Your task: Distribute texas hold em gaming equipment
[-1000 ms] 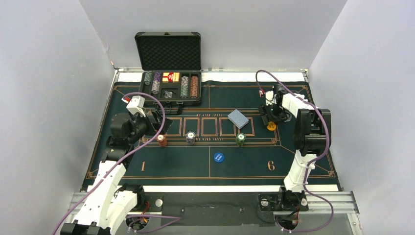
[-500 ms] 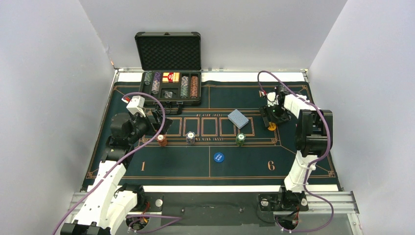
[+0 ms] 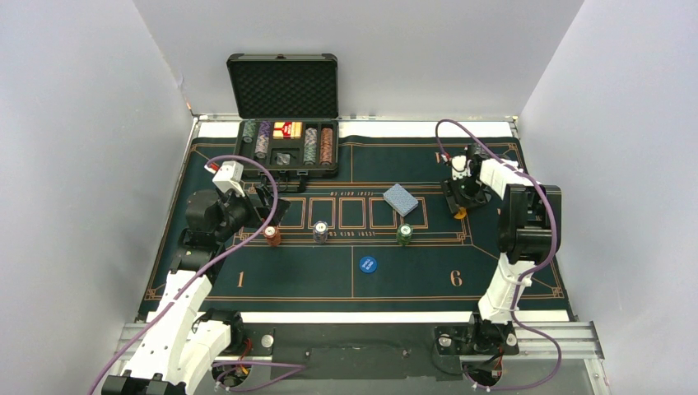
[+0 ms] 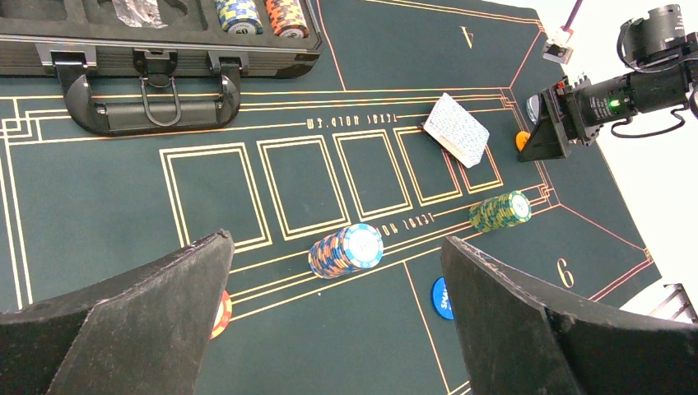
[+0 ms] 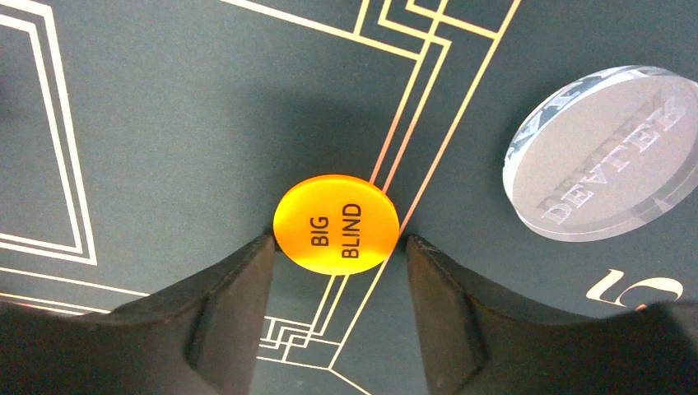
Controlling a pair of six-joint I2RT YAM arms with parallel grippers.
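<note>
right wrist view: the orange big blind button (image 5: 336, 224) lies flat on the green felt mat (image 5: 165, 123), on the gold lines of a printed corner. the right gripper (image 5: 339, 239) straddles it, one dark finger (image 5: 234, 304) at its left rim and the other at its right rim. the tips look to be at or just off the edge, and i cannot tell whether they are actually pinching the button. a clear engraved button disc (image 5: 605, 164) lies flat near it, apart from both the orange button and the fingers.

top external view: this happens at the far right of the mat, near the right end of the row of printed card boxes. the blue-backed deck of cards (image 3: 401, 199) lies at an angle over that right end. three chip stacks stand in a line along the row's near edge: a red-brown one (image 3: 272, 236), a grey-white and blue one (image 3: 320, 232) and a green one (image 3: 404, 235). a blue button disc (image 3: 368, 264) lies alone nearer the arms, between the middle and green stacks. the open black case (image 3: 286, 148) sits at the far left edge with more chips racked inside.

left wrist view: the left gripper (image 4: 336, 240) hangs above the mat with its jaws spread wide and nothing between them, looking down over the middle stack.
</note>
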